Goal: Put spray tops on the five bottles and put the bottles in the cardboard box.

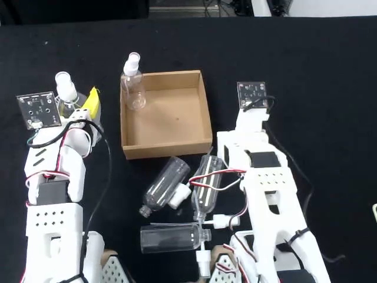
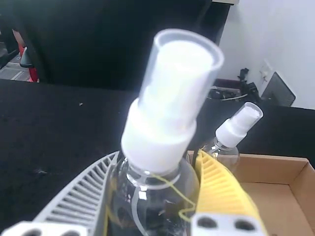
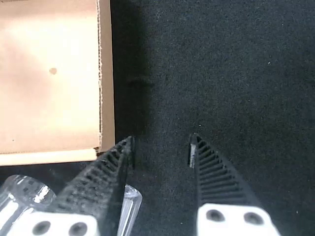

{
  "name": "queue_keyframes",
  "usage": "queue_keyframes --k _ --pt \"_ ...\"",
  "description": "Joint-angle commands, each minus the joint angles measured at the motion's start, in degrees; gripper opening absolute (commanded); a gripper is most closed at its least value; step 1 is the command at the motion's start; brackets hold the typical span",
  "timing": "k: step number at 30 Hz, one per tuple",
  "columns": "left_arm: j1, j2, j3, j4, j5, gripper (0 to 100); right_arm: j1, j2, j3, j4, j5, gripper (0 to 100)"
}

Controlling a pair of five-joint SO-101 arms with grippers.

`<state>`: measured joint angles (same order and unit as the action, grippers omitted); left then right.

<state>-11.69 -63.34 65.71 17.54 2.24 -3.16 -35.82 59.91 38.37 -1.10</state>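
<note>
While pinching the capped bottle (image 2: 165,113) just under its shoulder with the left gripper (image 2: 157,169), risks a slip or twist: smooth round wall, small hold. Could also clip the left wall of the cardboard box (image 1: 166,147), or topple the other capped bottle (image 1: 133,88) standing in its far-left corner, if carried low or swung wide. Stands left of the box, long axis near upright, slightly tilted, spray top up. Has the right gripper (image 3: 161,142) spread, holding nothing, over the black table (image 1: 324,71) just right of the box.
</note>
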Motion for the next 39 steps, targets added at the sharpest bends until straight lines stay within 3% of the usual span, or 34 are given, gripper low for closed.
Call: queue_keyframes --k 1,8,17,27,39 --pt "0.8 -1.6 -4.6 0.3 0.7 3 -0.4 -1.1 -0.2 -1.4 0.6 16.3" --pt "0.8 -2.0 -4.7 0.3 0.7 3 -0.4 -1.1 -0.2 -1.4 0.6 16.3" --pt "0.9 -12.4 -3.6 0.6 0.7 3 -0.4 -1.1 -0.2 -1.4 0.6 16.3" --pt "6.5 -12.5 -3.4 0.4 0.7 3 -0.4 -1.1 -0.2 -1.4 0.6 16.3" --pt "6.7 -12.5 -3.4 0.1 0.7 3 -0.4 -1.1 -0.2 -1.4 0.6 16.3"
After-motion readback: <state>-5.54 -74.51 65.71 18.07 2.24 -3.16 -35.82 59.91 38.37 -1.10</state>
